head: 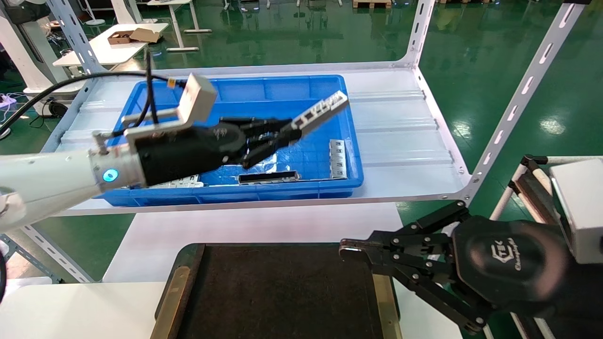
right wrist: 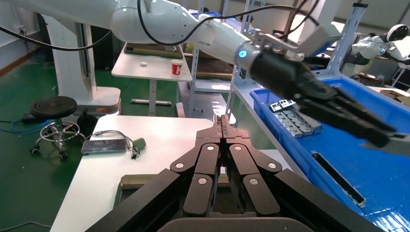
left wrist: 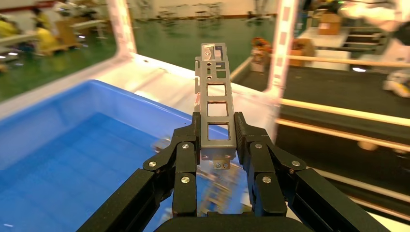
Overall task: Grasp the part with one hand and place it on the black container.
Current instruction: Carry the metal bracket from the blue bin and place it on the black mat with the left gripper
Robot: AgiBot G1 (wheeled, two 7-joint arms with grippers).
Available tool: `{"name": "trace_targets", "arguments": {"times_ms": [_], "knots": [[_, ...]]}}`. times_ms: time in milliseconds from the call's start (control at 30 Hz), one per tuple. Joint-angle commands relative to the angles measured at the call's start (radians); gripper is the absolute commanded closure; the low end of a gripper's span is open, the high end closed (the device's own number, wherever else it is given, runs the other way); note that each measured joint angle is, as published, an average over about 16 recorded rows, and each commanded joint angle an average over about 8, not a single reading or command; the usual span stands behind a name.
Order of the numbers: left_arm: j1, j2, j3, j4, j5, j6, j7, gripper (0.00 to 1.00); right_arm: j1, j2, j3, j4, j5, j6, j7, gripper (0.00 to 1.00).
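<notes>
The black container [head: 278, 292] lies near, bare. Beyond it, over the blue bin [head: 282, 94], the left gripper [head: 287, 132] clamps one end of the part [head: 321, 110], held aloft. It looks light, stiff and slick, better gripped nearer its middle. The right gripper [head: 351, 252] rests closed, empty.

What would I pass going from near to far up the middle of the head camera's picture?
Black container → white table → blue bin holding a dark strip → left gripper shut on the part → green floor.
</notes>
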Motion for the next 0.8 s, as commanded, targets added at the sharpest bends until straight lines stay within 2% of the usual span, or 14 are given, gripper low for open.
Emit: {"name": "trace_targets", "arguments": {"times_ms": [33, 267, 467, 633, 800], "knots": [[0.005, -0.015, 0.002, -0.005, -0.001, 0.048, -0.007, 1.00, 0.000, 0.000, 0.000, 0.000, 0.000, 0.000, 0.000, 1.00], [0.102, -0.084, 0.002, -0.098, -0.022, 0.173, -0.065, 1.00, 0.000, 0.000, -0.001, 0.000, 0.000, 0.000, 0.000, 1.00], [0.259, -0.147, -0.003, -0.295, -0.080, 0.226, -0.107, 1.00, 0.000, 0.000, -0.001, 0.000, 0.001, 0.000, 0.000, 1.00], [0.429, -0.208, -0.004, -0.501, -0.138, 0.196, -0.166, 1.00, 0.000, 0.001, -0.001, 0.000, 0.001, 0.001, -0.001, 1.00], [0.602, -0.256, -0.010, -0.669, -0.158, 0.075, -0.240, 1.00, 0.000, 0.001, -0.002, 0.000, 0.001, 0.001, -0.001, 1.00]]}}
